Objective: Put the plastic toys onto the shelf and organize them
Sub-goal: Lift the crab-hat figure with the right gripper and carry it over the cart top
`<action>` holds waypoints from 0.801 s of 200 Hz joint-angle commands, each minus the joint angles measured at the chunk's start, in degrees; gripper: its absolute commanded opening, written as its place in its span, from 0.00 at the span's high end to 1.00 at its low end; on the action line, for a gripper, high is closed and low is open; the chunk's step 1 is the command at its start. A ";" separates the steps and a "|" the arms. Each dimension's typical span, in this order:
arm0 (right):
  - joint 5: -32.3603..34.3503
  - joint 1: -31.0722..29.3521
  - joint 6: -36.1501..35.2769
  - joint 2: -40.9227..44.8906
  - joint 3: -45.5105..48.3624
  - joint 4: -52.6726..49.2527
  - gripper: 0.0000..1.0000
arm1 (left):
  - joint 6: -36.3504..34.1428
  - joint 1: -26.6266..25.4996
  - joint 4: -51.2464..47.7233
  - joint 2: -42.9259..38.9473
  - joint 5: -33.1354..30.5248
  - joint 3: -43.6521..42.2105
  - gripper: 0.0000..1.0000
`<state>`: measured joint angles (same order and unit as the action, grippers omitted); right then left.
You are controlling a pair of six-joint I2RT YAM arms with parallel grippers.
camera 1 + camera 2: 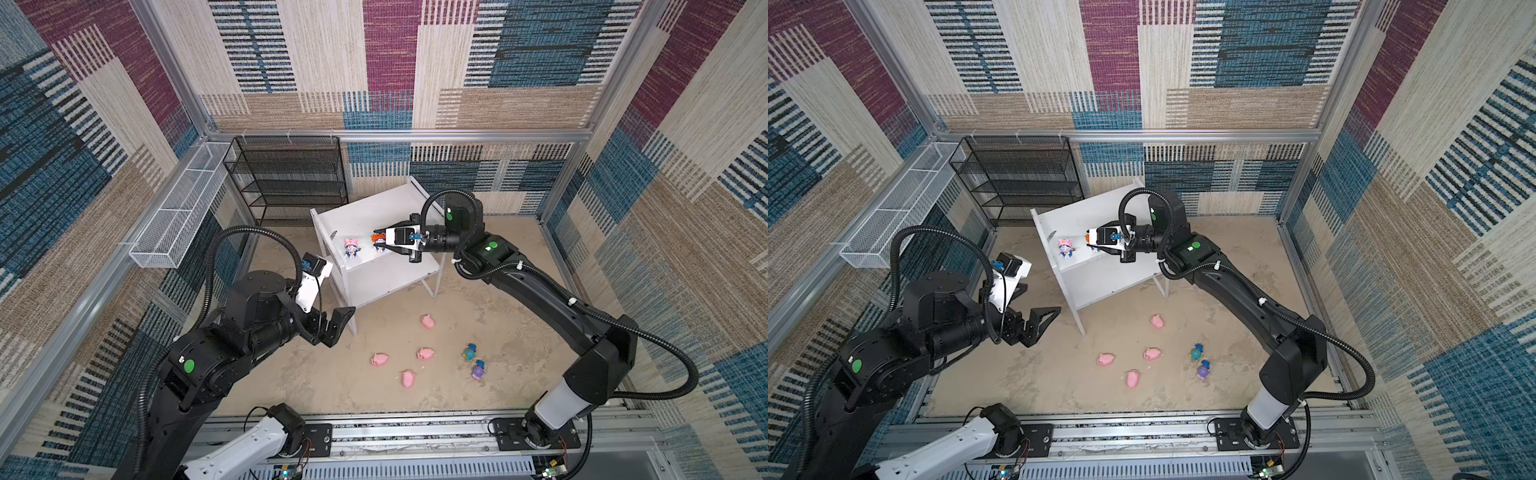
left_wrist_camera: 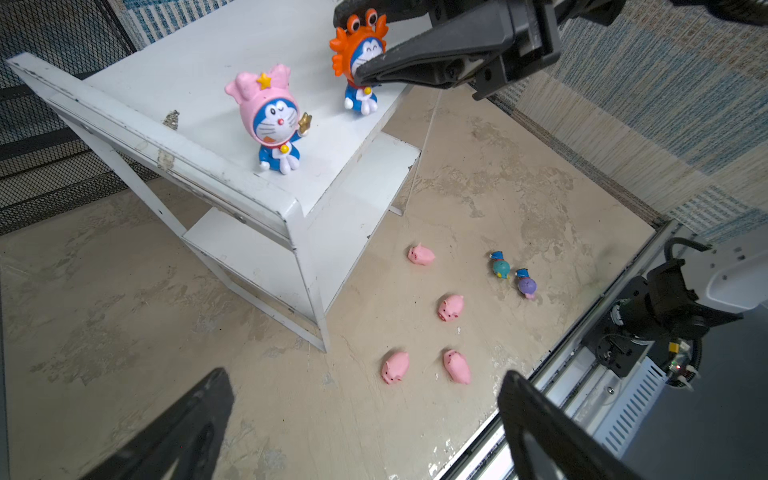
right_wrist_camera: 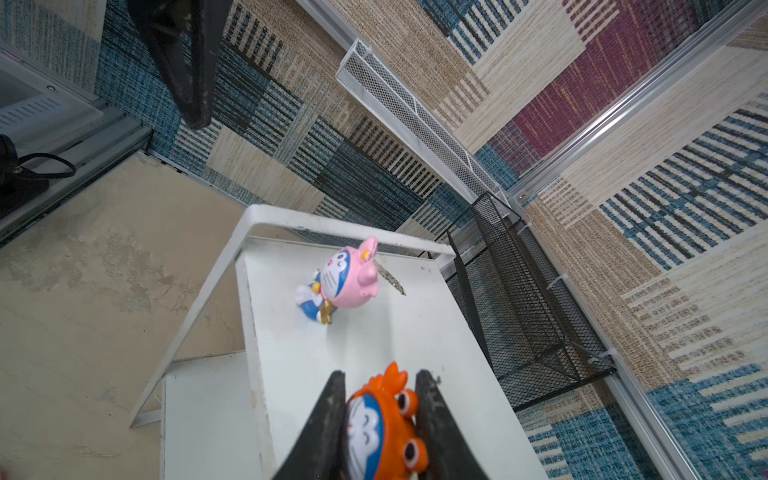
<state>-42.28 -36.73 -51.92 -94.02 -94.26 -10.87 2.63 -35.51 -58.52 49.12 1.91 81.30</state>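
The right claw [image 3: 380,376] clamps the orange-hooded toy [image 3: 382,428] by its head, near the edge of the shelf [image 3: 374,340] top. Seat its feet flat, further in, before releasing. The left claw [image 1: 1040,299] hangs wide, empty.

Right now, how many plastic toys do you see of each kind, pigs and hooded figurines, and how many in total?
Small plain pink plastic pigs: 4
White-and-blue hooded cartoon figurines: 4
Total: 8

Left arm [image 1: 232,345] high, jaws wide apart; right arm [image 1: 540,286] outstretched, jaws clamped.
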 commanded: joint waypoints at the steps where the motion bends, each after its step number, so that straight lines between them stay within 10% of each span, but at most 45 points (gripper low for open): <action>1: -1.66 -0.04 -1.14 -0.96 -1.80 -0.94 0.72 | -1.05 0.04 2.11 -0.07 0.11 -0.18 0.00; 160: -1.71 -0.09 -2.36 -2.40 -2.62 -2.89 0.64 | -1.14 0.01 2.64 -0.41 0.08 -0.61 0.00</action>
<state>-43.90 -36.75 -53.84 -96.31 -96.71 -14.31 2.61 -35.51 -57.45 48.75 1.89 80.73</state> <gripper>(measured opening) 0.353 0.995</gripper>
